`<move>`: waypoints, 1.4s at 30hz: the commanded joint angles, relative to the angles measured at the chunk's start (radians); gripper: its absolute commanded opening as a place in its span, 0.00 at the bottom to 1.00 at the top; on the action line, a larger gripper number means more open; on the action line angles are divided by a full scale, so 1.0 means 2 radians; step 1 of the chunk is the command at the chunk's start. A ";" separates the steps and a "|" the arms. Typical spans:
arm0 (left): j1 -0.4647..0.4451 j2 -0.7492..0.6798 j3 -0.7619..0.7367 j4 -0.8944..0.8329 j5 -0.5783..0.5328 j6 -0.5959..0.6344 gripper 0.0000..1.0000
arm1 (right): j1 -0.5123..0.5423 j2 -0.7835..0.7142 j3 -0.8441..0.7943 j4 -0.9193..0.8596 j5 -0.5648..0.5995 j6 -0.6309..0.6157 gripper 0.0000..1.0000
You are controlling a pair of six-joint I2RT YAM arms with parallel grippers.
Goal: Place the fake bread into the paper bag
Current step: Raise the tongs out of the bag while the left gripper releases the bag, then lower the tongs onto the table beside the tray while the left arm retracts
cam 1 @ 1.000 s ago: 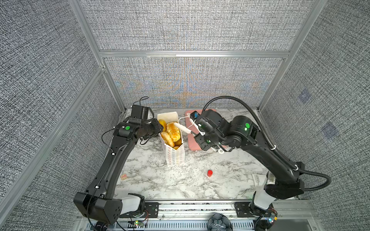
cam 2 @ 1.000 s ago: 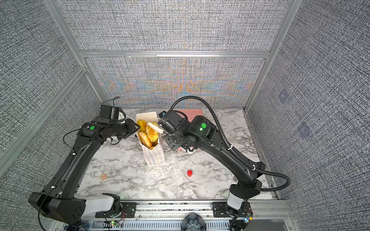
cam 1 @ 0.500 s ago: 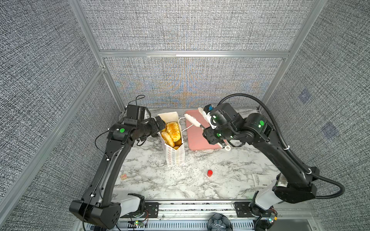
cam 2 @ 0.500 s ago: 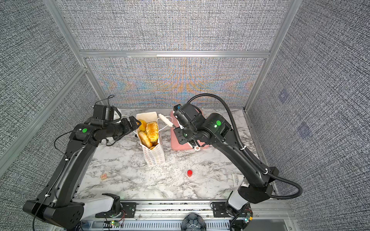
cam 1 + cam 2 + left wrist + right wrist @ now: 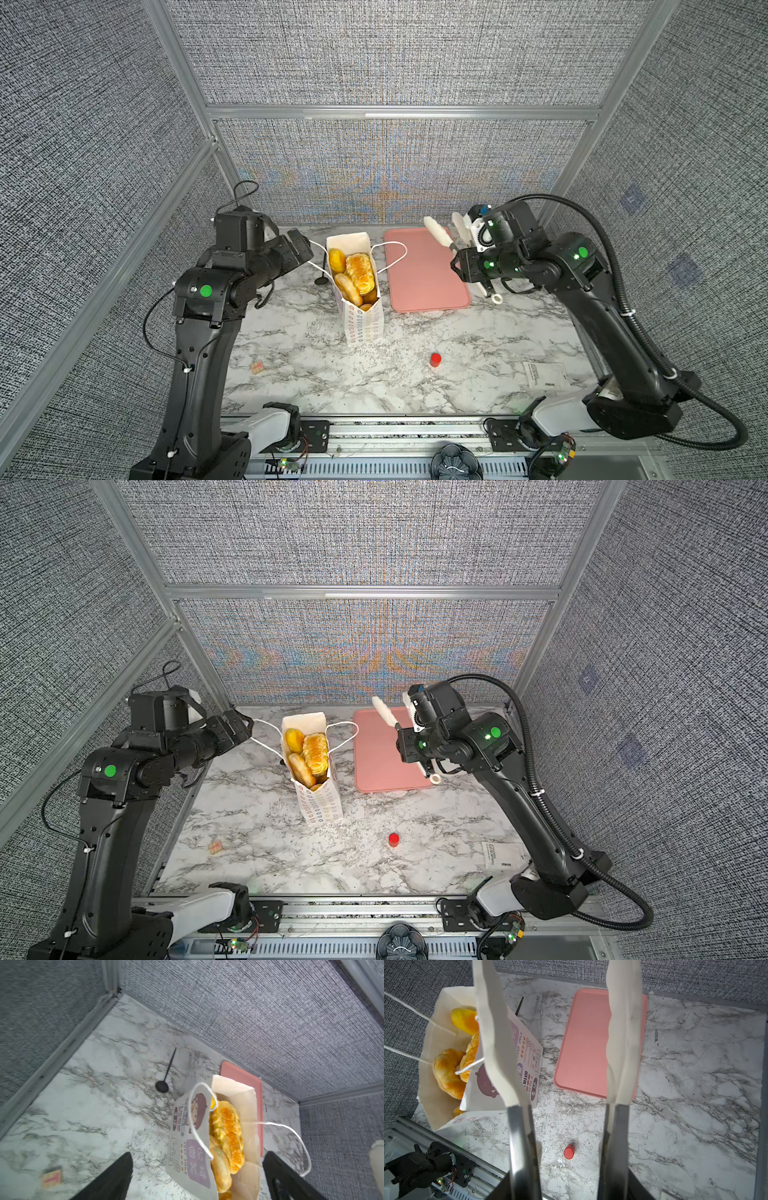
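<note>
- Golden fake bread (image 5: 357,270) is sitting inside the upright paper bag (image 5: 362,330).
- Left gripper (image 5: 300,248) is gaping empty beside it; right gripper (image 5: 463,262) is clasping bare tongs (image 5: 436,232).
- Seemingly packed; any pull-back should be avoiding the cord handles (image 5: 270,1123).

Glossy golden-orange fake bread (image 5: 359,268); white paper bag (image 5: 363,328) with coloured rings; pink tray (image 5: 419,274); red cylinder (image 5: 435,359); white-tipped silver tongs (image 5: 440,237); grey-veined white marble tabletop (image 5: 311,374).

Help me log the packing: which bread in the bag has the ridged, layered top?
The ridged fake bread lying uppermost in the middle of the paper bag's mouth; the buns beside it have plainer, smoother crusts.
</note>
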 commanded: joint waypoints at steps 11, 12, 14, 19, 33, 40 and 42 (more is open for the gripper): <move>0.076 -0.017 -0.091 -0.023 -0.008 -0.016 0.98 | -0.154 -0.042 -0.099 0.048 -0.126 0.016 0.54; 0.079 -0.019 -0.100 -0.020 -0.005 -0.016 0.98 | -0.164 -0.044 -0.107 0.050 -0.133 0.016 0.54; 0.085 -0.023 -0.124 -0.011 0.003 -0.019 0.98 | -0.186 -0.047 -0.126 0.055 -0.146 0.017 0.53; 0.102 -0.042 -0.186 0.026 0.028 -0.032 0.99 | -0.230 -0.050 -0.168 0.067 -0.160 0.014 0.53; 0.128 -0.118 -0.326 0.153 -0.049 -0.059 0.99 | -0.283 -0.008 -0.271 0.101 -0.106 -0.010 0.52; 0.128 -0.185 -0.406 0.251 -0.103 -0.014 0.99 | -0.286 0.004 -0.304 0.152 -0.084 -0.011 0.52; 0.128 -0.201 -0.426 0.276 -0.109 0.007 0.99 | -0.286 0.000 -0.318 0.175 -0.079 -0.018 0.52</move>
